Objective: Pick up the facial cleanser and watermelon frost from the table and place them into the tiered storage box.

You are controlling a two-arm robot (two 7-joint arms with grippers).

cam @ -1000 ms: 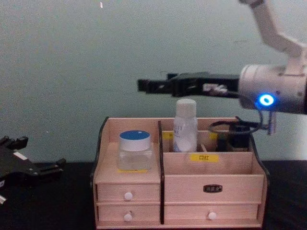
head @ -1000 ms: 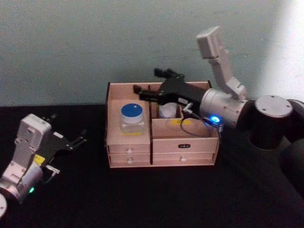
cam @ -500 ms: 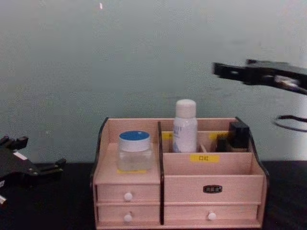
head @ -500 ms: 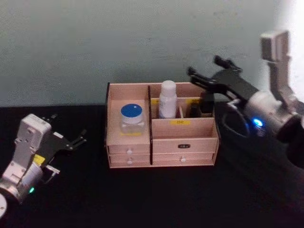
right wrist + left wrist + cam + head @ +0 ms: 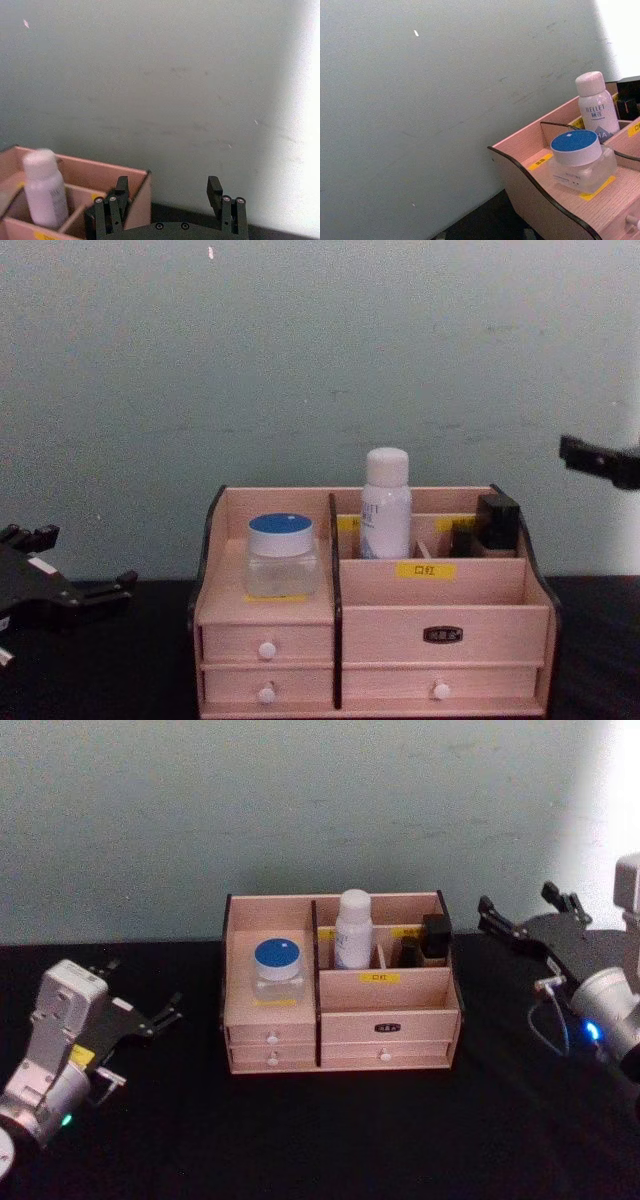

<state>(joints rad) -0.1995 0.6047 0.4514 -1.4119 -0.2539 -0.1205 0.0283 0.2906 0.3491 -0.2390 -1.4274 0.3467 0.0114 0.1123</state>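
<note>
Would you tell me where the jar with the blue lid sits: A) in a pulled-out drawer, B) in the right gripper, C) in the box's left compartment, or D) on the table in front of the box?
C: the blue-lidded jar stands in the left compartment of the tiered storage box, above its shut drawers.

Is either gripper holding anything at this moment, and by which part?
Nothing is held. The right gripper is open and empty beside the storage box; the left gripper is open and empty too.
</note>
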